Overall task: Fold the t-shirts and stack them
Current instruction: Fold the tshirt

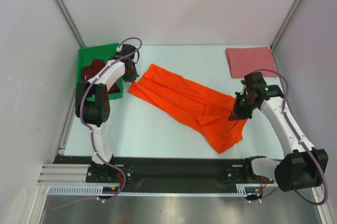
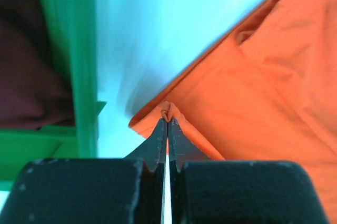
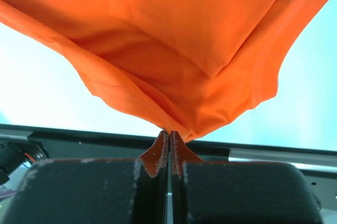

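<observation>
Far left of the orange t-shirt (image 1: 184, 100): green bin (image 1: 87, 55), with the dark maroon t-shirt (image 1: 95, 71) bunched inside.

At the orange t-shirt's left corner, just beside the bin: left gripper (image 2: 167, 121), fingers clenched on a small pinch of the hem. Cloth puckered between the tips.

Orange t-shirt itself spread slantwise over the pale table (image 1: 174, 60), wrinkled, from that upper-left corner down to the lower right.

At its right edge: right gripper (image 3: 169, 135), fingers clamped on a fold of the orange cloth. Fabric lifted there and draping from the tips in the right wrist view.

Beyond the orange t-shirt's right end, well apart toward the far corner: dusty pink t-shirt (image 1: 247, 61), folded flat into a neat rectangle.
</observation>
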`<state>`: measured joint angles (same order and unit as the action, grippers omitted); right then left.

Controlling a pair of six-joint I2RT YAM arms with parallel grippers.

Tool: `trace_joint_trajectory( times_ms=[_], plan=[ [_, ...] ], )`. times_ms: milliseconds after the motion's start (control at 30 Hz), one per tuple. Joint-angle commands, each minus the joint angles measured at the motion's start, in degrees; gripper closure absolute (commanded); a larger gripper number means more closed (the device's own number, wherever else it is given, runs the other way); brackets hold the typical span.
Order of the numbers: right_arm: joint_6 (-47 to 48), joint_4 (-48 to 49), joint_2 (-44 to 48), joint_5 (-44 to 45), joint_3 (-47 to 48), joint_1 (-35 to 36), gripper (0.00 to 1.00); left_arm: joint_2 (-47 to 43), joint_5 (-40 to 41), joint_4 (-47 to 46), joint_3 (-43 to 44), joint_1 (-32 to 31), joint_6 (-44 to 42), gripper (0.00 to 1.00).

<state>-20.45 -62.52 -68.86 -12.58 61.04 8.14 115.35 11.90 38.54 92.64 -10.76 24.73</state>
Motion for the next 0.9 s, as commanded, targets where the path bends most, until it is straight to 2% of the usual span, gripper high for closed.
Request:
trace_joint_trajectory(
  times_ms=[0, 367, 567, 867],
  plan=[
    [4.01, 0.29, -1.18, -1.57, 3.74, -3.82, 1.0, 1.63, 0.05, 1.53, 5.26, -0.75, -1.53, 1.0],
    [6.91, 1.88, -7.07, -2.54, 6.11, -7.7, 1.0, 6.46, -1.09, 2.85, 11.06, -1.36, -2.67, 1.0],
    [7.53, 3.37, -8.13, -2.45, 5.94, -9.63, 1.0, 7.87, -3.64, 1.1, 12.65, -1.98, -3.11, 0.95],
    [8.4, 4.69, -11.64, -2.72, 8.04, -11.57, 1.0, 11.12, -5.13, 1.62, 15.55, -2.86, -2.06, 0.94]
  ],
)
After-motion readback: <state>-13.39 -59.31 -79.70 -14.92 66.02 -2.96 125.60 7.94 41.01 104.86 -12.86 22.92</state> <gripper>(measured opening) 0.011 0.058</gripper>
